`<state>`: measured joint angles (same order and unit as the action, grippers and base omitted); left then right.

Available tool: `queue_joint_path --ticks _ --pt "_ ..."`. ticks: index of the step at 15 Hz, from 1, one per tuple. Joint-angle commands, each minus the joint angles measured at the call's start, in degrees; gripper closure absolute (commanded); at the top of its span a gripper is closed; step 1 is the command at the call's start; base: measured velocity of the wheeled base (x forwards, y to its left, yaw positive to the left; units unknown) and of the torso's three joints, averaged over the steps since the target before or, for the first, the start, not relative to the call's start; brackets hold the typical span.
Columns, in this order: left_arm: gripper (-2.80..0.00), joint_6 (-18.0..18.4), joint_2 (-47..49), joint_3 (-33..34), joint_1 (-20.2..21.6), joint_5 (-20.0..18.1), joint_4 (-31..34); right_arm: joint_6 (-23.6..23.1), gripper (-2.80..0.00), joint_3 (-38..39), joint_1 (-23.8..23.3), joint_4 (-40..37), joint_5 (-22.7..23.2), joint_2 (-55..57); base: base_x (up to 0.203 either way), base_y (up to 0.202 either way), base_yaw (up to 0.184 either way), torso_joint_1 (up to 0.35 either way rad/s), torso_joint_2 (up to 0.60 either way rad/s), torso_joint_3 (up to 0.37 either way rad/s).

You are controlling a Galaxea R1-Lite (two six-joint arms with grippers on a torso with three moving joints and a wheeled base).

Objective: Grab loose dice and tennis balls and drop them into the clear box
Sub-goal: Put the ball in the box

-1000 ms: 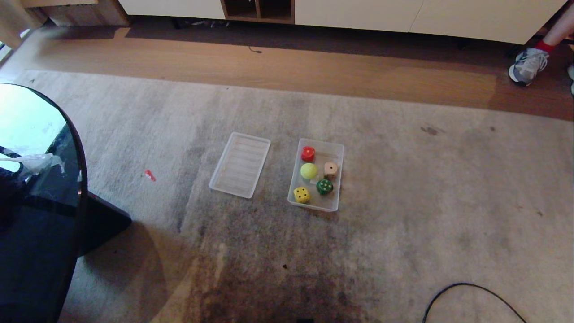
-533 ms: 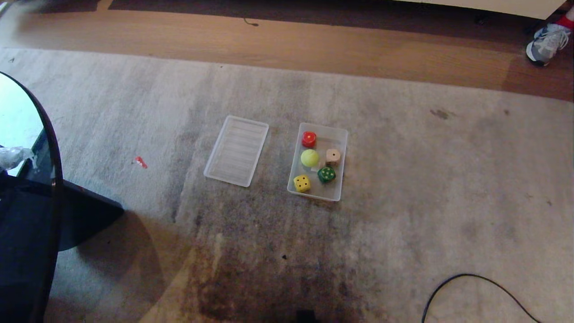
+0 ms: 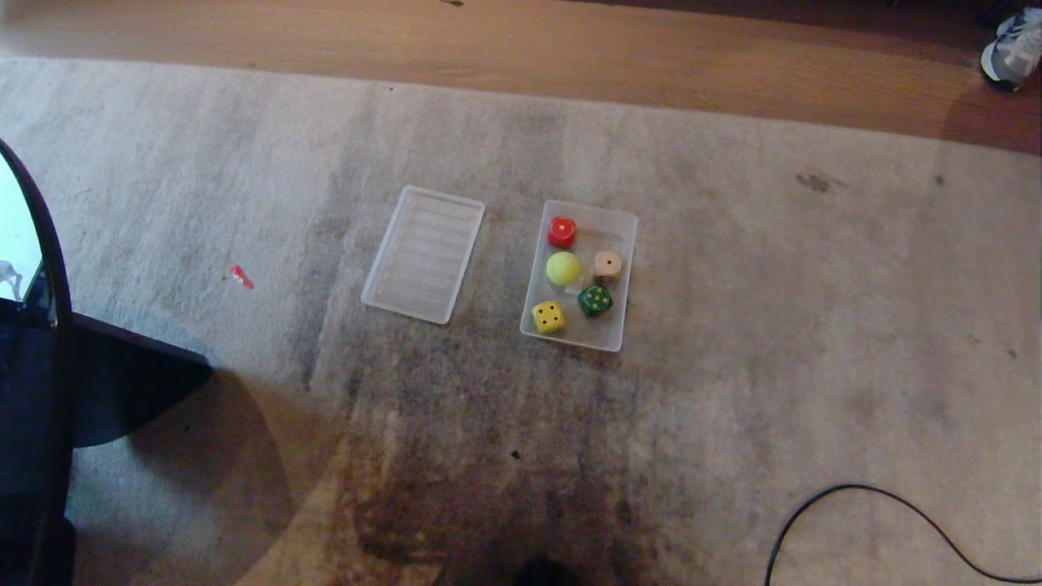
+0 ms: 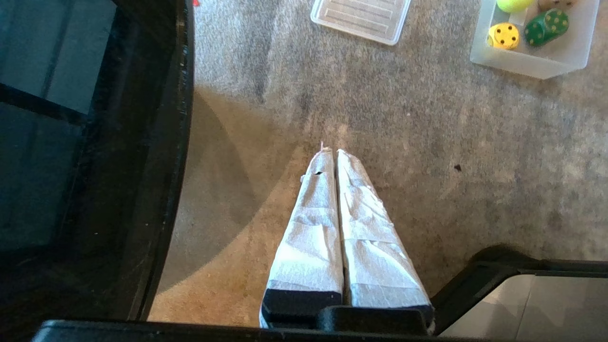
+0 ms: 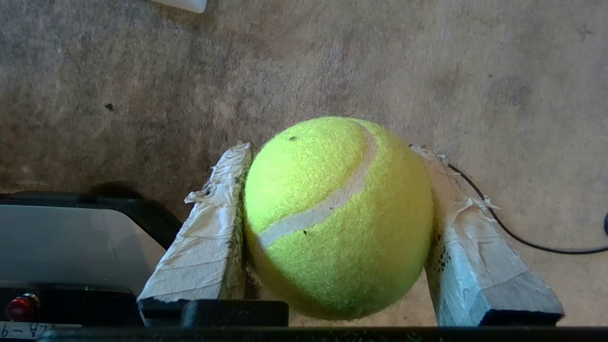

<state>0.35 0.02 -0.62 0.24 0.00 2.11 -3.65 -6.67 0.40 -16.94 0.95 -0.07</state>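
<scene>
Surroundings: grey carpet [image 3: 814, 342] over wooden floor [image 3: 570, 65]; dark glass-topped piece of furniture [image 3: 32, 423] at the left edge; flat ribbed lid [image 3: 423, 253] lying just beside the clear box [image 3: 620, 281], apart from it; small red scrap [image 3: 241, 277] further left; black cable [image 3: 863, 496] curling at lower right; a person's shoe [image 3: 1012, 50] at the far right corner of the floor. Nothing standing on the open carpet in front of the box.

Box contents, seen from the head view: red die [image 3: 562, 232] at the far end; tennis ball in the box [image 3: 562, 268] beside beige die [image 3: 606, 265]; green die [image 3: 595, 300] and yellow die [image 3: 548, 317] at the near end. All rounded cubes with contrasting pips; box walls translucent, whitish.

Second tennis ball [image 5: 337, 216]: fuzzy yellow-green, pale curved seam across the face, small dark specks. Clamped in the right hand [image 5: 332, 156], tape-wrapped fingers [image 5: 213, 237] pressed on both sides, held above bare carpet. Box corner only just in sight at the edge of the right wrist view, well apart from the held ball.

Left hand [image 4: 331, 151]: tape-wrapped fingers pressed together, empty, over carpet beside the dark furniture; box and lid well apart from it. Neither hand in the head view.
</scene>
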Motion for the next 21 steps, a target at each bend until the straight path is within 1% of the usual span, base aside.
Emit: queue_joint_path --ticks 1,3,8,18,21 --pt "0.0 0.0 0.03 0.01 0.02 0.0 0.0 -0.04 0.0 -0.01 0.04 -0.02 0.1 0.07 0.0 0.0 0.0 0.0 0.0 0.0" --pt "0.0 0.0 0.01 0.01 0.02 0.0 0.0 -0.04 0.0 -0.01 0.04 -0.02 0.03 0.07 -0.003 -0.002 0.051 -0.001 0.0 -0.001" --pt "0.0 0.0 -0.02 0.01 0.02 -0.08 0.0 -0.04 0.0 -0.01 0.04 -0.02 0.1 0.07 0.002 -0.009 0.14 0.002 0.0 0.001" --pt "0.0 0.0 0.01 0.01 0.02 -0.05 0.09 -0.13 0.0 -0.01 0.04 -0.02 0.19 0.07 0.0 0.0 0.0 0.0 0.0 0.0" --pt "0.0 -0.08 -0.01 0.01 0.02 0.0 0.09 -0.13 0.0 -0.01 0.04 -0.02 0.19 0.07 0.14 0.0 0.0 0.005 0.01 0.003"
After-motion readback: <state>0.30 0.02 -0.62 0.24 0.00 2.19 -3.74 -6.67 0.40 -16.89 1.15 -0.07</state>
